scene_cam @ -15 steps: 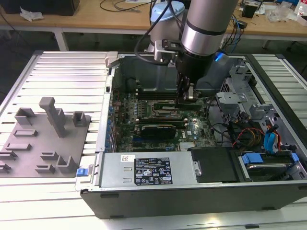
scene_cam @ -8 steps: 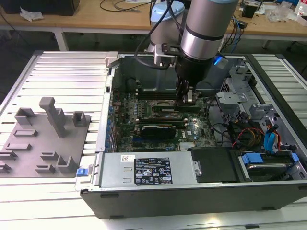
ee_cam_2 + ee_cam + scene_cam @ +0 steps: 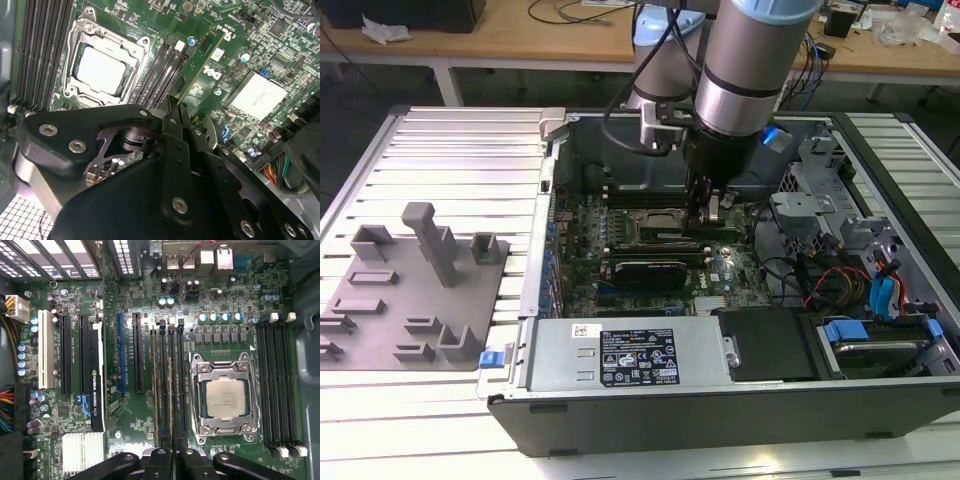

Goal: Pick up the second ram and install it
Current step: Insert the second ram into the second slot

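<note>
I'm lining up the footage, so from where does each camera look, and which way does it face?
Exterior view: off the arm, above the open computer case, looking down; the arm reaches in.
First wrist view: on the arm, facing straight down at the motherboard; end effector at the memory slots.
Second wrist view: on the arm, angled across the board; the end effector shows.
Both wrist views share the processor socket.

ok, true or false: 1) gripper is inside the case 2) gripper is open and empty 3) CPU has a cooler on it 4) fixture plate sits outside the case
1) True. The gripper is down inside the case, over the board.
2) False. It is shut on the ram, seen edge-on at the slots beside the CPU.
3) False. The CPU sits bare in its socket.
4) True. The fixture plate lies on the slatted table at the exterior view's left.
</note>
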Available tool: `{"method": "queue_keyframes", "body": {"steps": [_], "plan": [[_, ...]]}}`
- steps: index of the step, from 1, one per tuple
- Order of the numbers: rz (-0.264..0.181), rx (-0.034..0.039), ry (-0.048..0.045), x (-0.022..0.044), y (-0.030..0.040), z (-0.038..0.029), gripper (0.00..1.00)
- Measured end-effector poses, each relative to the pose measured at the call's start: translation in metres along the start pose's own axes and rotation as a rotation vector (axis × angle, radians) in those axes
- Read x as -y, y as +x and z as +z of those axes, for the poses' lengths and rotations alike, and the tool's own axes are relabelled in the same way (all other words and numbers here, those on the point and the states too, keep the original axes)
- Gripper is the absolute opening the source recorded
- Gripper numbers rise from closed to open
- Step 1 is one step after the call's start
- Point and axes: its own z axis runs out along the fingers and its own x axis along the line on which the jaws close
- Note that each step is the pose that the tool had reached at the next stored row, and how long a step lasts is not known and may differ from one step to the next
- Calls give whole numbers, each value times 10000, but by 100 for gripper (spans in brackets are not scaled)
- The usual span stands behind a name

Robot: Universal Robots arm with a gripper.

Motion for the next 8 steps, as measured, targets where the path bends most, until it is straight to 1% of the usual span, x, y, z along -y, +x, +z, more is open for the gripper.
{"method": "queue_keyframes", "body": {"steps": [4, 6, 8], "plan": [[0, 0, 0, 2, 0, 33, 13], [1, -1, 0, 5, 1, 71, 13], [2, -1, 0, 3, 2, 88, 13]]}}
